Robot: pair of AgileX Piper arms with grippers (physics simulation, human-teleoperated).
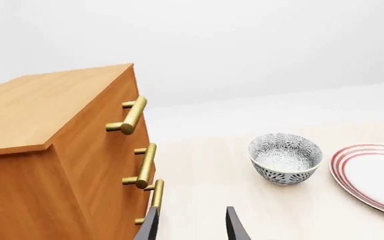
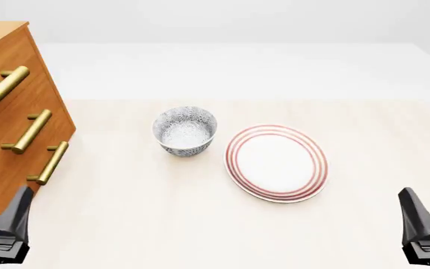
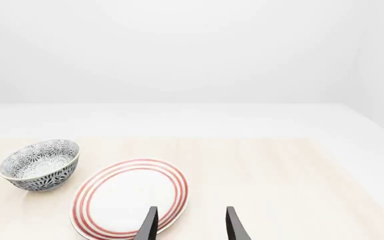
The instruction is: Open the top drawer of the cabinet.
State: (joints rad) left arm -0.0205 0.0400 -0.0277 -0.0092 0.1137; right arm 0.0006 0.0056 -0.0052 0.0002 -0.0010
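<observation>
Three shut drawers, cabinet untouched.

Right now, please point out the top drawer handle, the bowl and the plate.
top drawer handle (image 2: 3,88), front view, middle of the brass bar.
bowl (image 2: 185,130), front view, inside of the patterned bowl.
plate (image 2: 276,163), front view, white centre inside the red rings.

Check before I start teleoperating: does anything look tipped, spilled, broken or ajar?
Nothing stands out. The cabinet stands upright, all three drawers look shut, including the top drawer. The bowl sits upright and empty beside the plate, apart from it.
</observation>
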